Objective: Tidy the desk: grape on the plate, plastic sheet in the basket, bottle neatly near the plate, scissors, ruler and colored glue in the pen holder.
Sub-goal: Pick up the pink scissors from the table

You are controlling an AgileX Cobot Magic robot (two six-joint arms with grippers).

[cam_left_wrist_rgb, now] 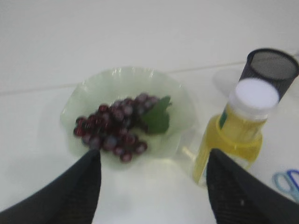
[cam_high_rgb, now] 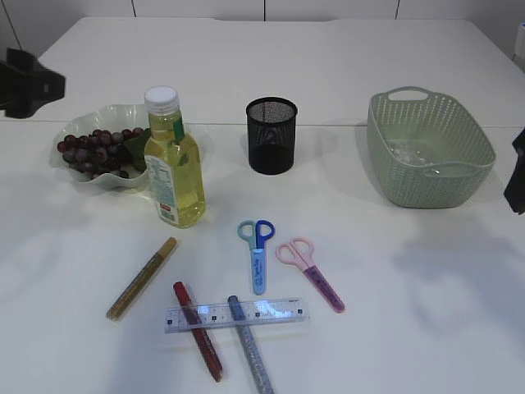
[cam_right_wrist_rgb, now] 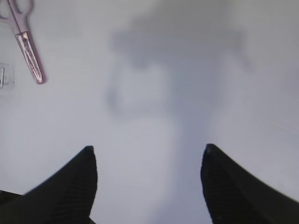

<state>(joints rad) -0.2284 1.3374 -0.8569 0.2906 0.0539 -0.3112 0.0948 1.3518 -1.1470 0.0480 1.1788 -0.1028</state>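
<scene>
Left of the pen holder (cam_high_rgb: pixel 271 135), one grape (cam_high_rgb: pixel 93 152) bunch lies on the plate (cam_high_rgb: pixel 74 127), one bottle (cam_high_rgb: pixel 173 160) beside it. Below the holder wait two scissors (cam_high_rgb: pixel 257 250), one ruler (cam_high_rgb: pixel 235 315) and three glue sticks (cam_high_rgb: pixel 141 279). Right, the basket (cam_high_rgb: pixel 430 148) seemingly holds the plastic sheet (cam_high_rgb: pixel 414 156). Left gripper (cam_left_wrist_rgb: pixel 152 184) and right gripper (cam_right_wrist_rgb: pixel 147 186) gape, grasping nothing.
</scene>
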